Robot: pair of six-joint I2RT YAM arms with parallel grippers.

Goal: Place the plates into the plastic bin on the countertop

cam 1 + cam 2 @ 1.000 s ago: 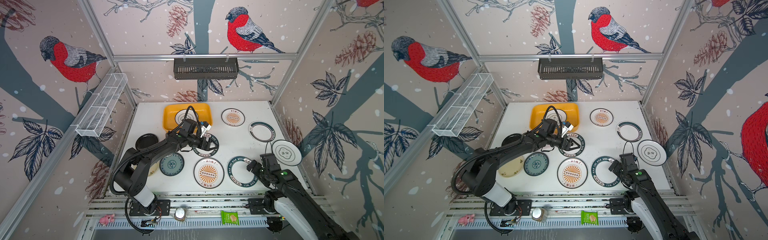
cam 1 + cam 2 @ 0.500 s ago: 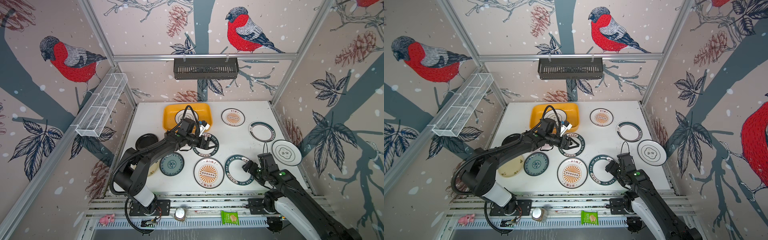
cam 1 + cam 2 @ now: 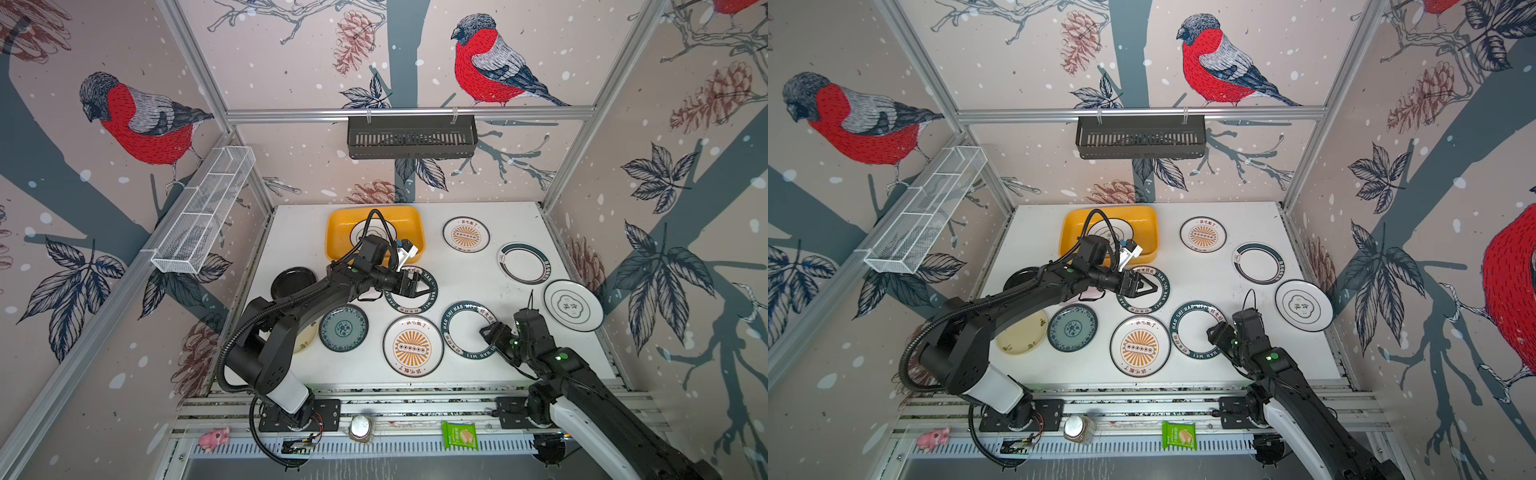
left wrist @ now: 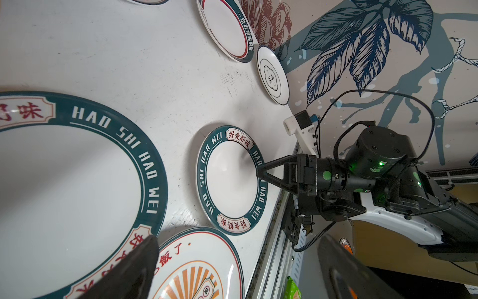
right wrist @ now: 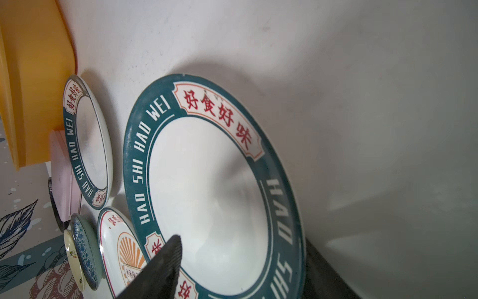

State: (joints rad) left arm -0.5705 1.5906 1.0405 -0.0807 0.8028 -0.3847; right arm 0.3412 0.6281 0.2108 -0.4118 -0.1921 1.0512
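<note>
While right gripper (image 3: 485,333) straddles the rim of the white round plate with dark-green lettered band (image 3: 463,328), flat on white countertop (image 3: 457,274), cannot tell if it pinches. Seat deep, lift level. Left gripper (image 3: 419,286) gapes, empty; yellow-orange plastic bin (image 3: 334,232) well apart, at back.

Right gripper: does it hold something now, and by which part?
The right gripper straddles the near rim of the green-rimmed plate; whether it clamps the rim cannot be told.

Ahead of the right gripper (image 3: 485,332), a strip of bare tabletop (image 3: 469,278) lies open; just to its left the sunburst plate (image 3: 412,345) crowds close; the left gripper (image 3: 428,286) hangs farther beyond.
</note>
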